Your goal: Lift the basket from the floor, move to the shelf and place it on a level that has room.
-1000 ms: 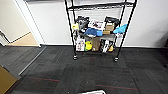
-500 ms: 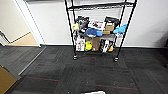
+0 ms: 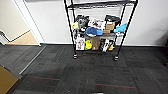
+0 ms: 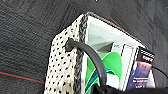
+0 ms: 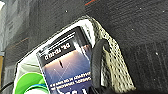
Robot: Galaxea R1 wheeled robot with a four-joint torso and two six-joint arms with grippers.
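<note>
Presently, the scene reads as follows.
Basket: the woven basket (image 4: 65, 65) shows close under both wrist cameras, its white rim up and dark carpet floor (image 4: 27, 37) beneath it; I judge it lifted off the floor, though contact cannot be ruled out.
Handles: a dark strap handle (image 4: 92, 60) arcs up on the left-wrist side, and another strap handle (image 5: 96, 62) on the right-wrist side.
Contents: a green item (image 4: 113, 63) and a dark printed box (image 5: 67, 65) stand inside.
Grippers: both grippers' fingers show at the bottom edge of the wrist views, and each clamps a handle.
Shelf: the black wire rack (image 3: 100, 30) stands against the white wall, well apart from the robot, with carpet (image 3: 87, 72) between.
Level: the upper wire tier (image 3: 102, 4) at the frame's top edge looks bare; the tiers below are crowded with goods.
Risk, tilt: uneven height between the two arms could tip the basket and spill the upright box.
Risk, approach: a swinging basket could strike a rack post while closing in.
Risk, placement: the crowded tiers have no room.
</note>
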